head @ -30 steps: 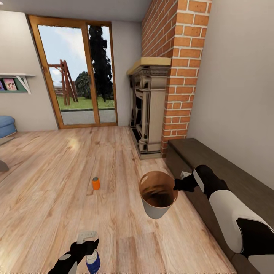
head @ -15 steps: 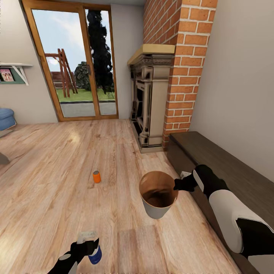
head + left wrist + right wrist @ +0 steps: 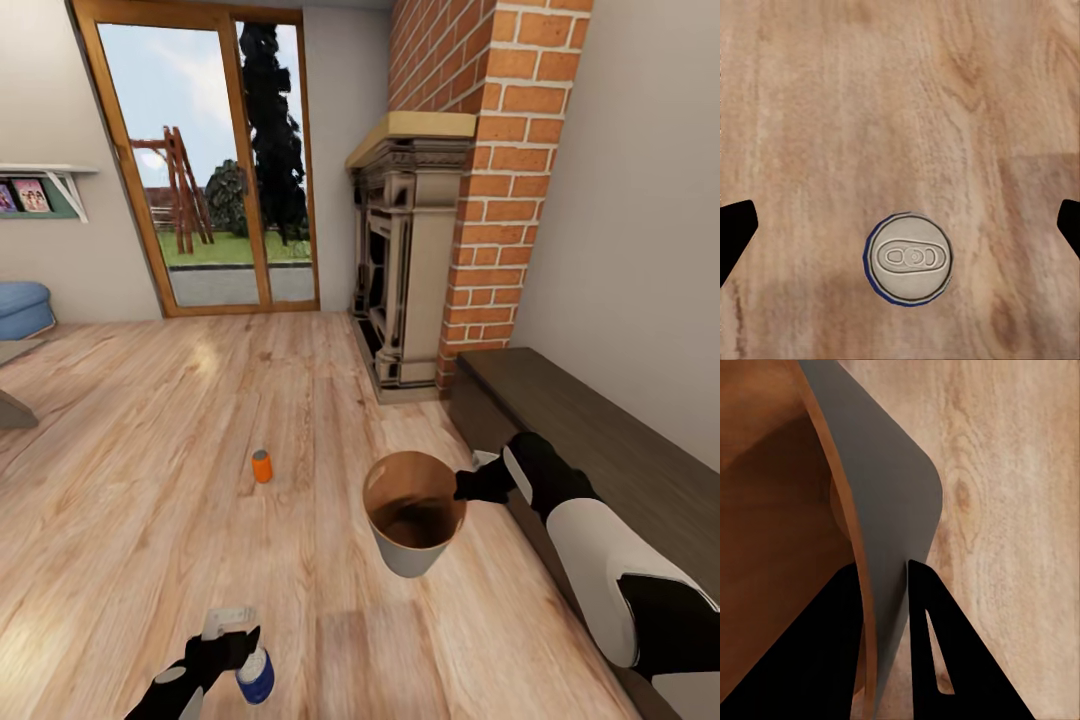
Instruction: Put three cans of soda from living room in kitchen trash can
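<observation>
The blue can [image 3: 256,676] stands upright on the wood floor [image 3: 150,470] at the lower left of the head view, just beside the left claw [image 3: 232,640]. In the left wrist view its grey top [image 3: 908,257] with the pull tab faces the camera, and the claw's two dark fingertips [image 3: 733,229] sit far apart at either edge, well clear of the can, so the claw is spread wide and holds nothing.

The orange can [image 3: 262,466] stands upright on the floor farther out, well apart from the blue one, toward the glass door [image 3: 215,160].

The bin [image 3: 413,512] hangs off the floor to the right of the orange can, tilted so its brown inside shows under the tan rim, grey outside below. The right claw [image 3: 470,487] grips it at the rim's right side. In the right wrist view the two black fingers [image 3: 934,652] are clamped on the bin wall [image 3: 889,502], one on the brown inner face and one on the grey outer face.

Beyond the right arm a long dark table [image 3: 590,440] runs along the wall. Behind it rises the brick fireplace [image 3: 420,260] with its pale mantel. A blue sofa [image 3: 24,308] end shows at the far left, below a wall shelf [image 3: 45,190] with pictures.
</observation>
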Robot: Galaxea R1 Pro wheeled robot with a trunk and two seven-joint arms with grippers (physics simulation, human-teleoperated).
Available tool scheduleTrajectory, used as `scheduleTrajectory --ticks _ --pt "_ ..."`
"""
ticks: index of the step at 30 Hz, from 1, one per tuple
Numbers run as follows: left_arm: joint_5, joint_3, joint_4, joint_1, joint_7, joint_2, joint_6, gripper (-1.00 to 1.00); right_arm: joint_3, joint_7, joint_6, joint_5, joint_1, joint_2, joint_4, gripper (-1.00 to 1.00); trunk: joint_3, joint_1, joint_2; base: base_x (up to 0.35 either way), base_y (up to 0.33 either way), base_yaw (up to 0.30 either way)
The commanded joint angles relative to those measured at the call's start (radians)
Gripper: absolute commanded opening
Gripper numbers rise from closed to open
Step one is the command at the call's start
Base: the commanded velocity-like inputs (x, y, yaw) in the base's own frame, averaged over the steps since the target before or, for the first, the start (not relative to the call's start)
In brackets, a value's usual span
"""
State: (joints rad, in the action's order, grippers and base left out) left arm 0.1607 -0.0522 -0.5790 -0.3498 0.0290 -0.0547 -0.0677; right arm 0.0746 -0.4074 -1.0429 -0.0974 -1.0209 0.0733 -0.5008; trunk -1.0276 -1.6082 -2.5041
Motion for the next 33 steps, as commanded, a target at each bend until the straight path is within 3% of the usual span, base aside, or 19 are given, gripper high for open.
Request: scheduleTrajectory --ticks 1,33 --pt "0.000 0.000 -0.001 0.000 0.000 0.000 0.000 1.00 0.000 -0.005 -0.004 0.029 -0.001 0.000 0.000 -1.00 0.000 0.000 0.000 0.119 0.037 0.003" --pt "0.000 -0.001 -0.010 0.001 0.000 0.000 0.002 1.00 -0.013 -0.003 -0.004 0.028 0.002 -0.003 -0.002 -1.00 0.000 0.000 0.000 0.049 0.003 0.000"
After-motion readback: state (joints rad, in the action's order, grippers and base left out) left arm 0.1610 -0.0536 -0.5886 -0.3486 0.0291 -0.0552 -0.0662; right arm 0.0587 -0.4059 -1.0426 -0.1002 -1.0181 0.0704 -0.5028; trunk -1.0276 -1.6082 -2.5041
